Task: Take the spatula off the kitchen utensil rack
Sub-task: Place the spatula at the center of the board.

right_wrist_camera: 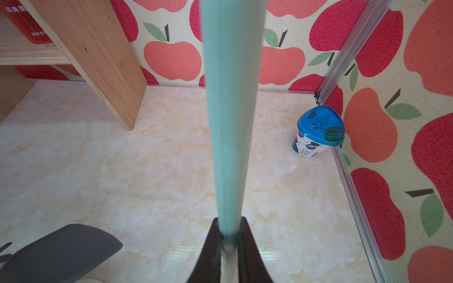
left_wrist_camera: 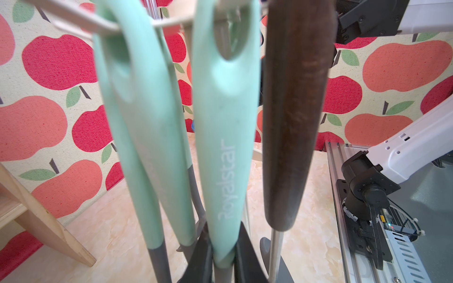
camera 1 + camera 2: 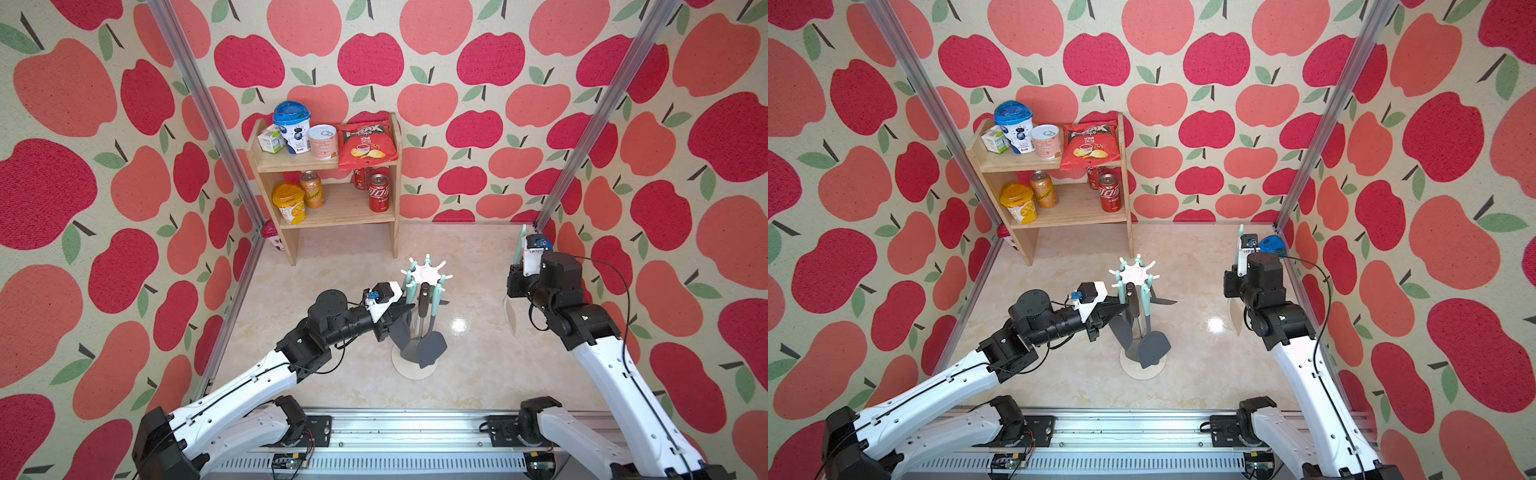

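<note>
Since gripped by the right tool at the right side of both top views, well apart from the kitchen utensil rack at frame centre, counted here as already off its prong: the spatula, mint handle pointing up, pale blade down, apparently hanging above the bench rather than resting on it. Main step judged done; left over, at most, carrying clear and setting down. Grip there closed narrow, both fingers pressed against the bottom of that mint handle, nothing else touched. As for the left tool: likewise closed narrow, clamped on the lower end of a mint-handled utensil marked Royalstar, hung from the rack beside a dark wooden handle. Probably steadying the rack, not lifting; cannot tell for sure.
</note>
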Available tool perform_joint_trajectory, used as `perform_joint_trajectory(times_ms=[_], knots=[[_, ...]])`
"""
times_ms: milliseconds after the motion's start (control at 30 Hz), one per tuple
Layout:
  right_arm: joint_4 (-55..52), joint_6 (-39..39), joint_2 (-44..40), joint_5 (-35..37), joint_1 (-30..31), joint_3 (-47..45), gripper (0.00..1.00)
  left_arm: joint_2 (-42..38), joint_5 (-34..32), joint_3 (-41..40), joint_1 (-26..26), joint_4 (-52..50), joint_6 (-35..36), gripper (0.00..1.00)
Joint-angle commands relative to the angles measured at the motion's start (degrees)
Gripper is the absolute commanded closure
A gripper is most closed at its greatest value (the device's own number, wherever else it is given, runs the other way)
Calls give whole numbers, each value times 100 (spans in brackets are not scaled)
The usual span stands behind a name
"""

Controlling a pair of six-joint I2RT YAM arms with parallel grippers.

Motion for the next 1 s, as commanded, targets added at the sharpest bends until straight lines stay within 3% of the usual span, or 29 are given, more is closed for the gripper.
perform_joint_trajectory(times_ms=[0,233,467,967], knots=[[-384,52,163,-116,-195,376,100,210,-317,-117,48,-552,25,100],[-839,-76,716,-23,-658,759,100,235,-322,-148,53,-490,30,100],[-1016,-22,1296,-191,-698,1149,100,244,-369,-148,52,-491,18,100],[-1473,-463,2766,1134,-751,2155,100,279,-513,-139,53,-504,-90,100]])
